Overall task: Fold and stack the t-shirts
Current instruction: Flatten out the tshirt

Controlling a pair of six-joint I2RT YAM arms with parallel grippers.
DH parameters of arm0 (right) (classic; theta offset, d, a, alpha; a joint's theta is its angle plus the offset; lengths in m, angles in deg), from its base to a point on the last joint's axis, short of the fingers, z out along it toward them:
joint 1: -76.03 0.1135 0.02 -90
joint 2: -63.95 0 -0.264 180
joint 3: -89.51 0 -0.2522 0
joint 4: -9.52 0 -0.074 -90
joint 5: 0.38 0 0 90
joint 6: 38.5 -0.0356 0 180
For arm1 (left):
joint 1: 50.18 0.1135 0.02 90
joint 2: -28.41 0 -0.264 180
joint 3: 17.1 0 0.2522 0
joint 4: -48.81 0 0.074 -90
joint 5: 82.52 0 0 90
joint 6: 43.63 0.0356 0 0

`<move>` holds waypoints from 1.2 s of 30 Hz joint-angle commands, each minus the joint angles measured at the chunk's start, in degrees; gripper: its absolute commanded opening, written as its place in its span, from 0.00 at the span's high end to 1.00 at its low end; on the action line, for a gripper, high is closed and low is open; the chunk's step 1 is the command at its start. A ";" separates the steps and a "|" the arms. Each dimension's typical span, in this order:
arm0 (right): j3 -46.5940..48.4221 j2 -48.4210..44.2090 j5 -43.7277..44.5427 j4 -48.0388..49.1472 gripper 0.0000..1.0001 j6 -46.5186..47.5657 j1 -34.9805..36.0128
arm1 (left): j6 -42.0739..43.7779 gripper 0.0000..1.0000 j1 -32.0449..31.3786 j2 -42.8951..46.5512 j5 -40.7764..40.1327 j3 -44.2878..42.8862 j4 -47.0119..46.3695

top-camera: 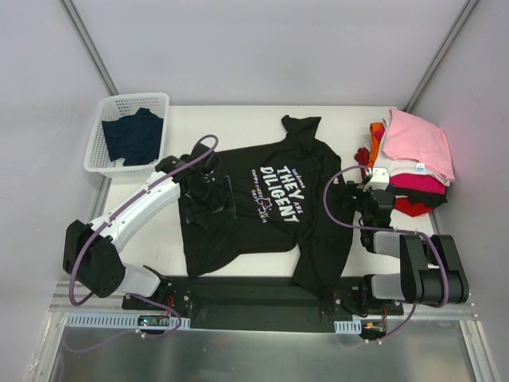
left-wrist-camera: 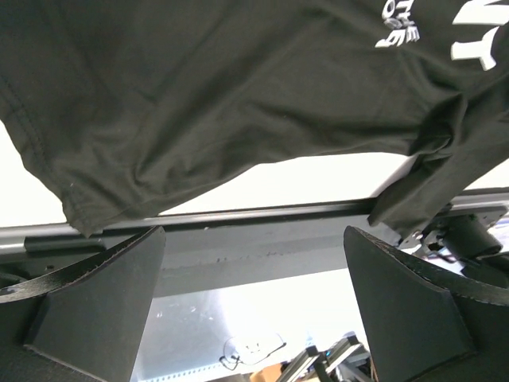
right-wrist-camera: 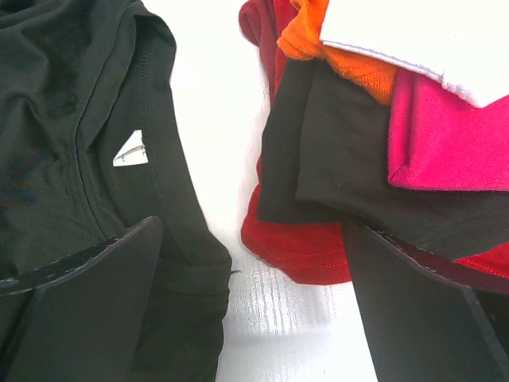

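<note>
A black t-shirt (top-camera: 262, 208) with white lettering lies spread face up mid-table, one sleeve hanging over the near edge. My left gripper (top-camera: 210, 197) hovers open over its left part; in the left wrist view (left-wrist-camera: 254, 306) nothing lies between the fingers (left-wrist-camera: 103, 302), and the shirt's hem (left-wrist-camera: 238, 95) lies beyond them. My right gripper (top-camera: 371, 191) stands open over bare table (right-wrist-camera: 254, 318), between the black shirt's edge (right-wrist-camera: 87, 159) and a pile of t-shirts (top-camera: 413, 159): pink on top, then white (right-wrist-camera: 429, 32), orange (right-wrist-camera: 338, 52), magenta (right-wrist-camera: 445, 135), a dark one (right-wrist-camera: 358, 159) and red (right-wrist-camera: 310, 243).
A white plastic basket (top-camera: 110, 107) stands at the back left with a dark navy t-shirt (top-camera: 134, 135) in it. A dark rail (top-camera: 246, 290) runs along the near table edge between the arm bases. Grey walls close in the back and both sides.
</note>
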 commanded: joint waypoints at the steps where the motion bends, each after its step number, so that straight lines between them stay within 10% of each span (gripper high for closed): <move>1: 0.28 -0.88 0.60 4.10 0.00 0.61 0.28 | -1.47 0.04 -0.57 2.55 -1.38 1.78 2.47; 36: 0.46 -0.70 0.68 3.93 0.00 0.61 0.20 | 3.00 0.05 -0.57 0.37 0.64 3.46 3.53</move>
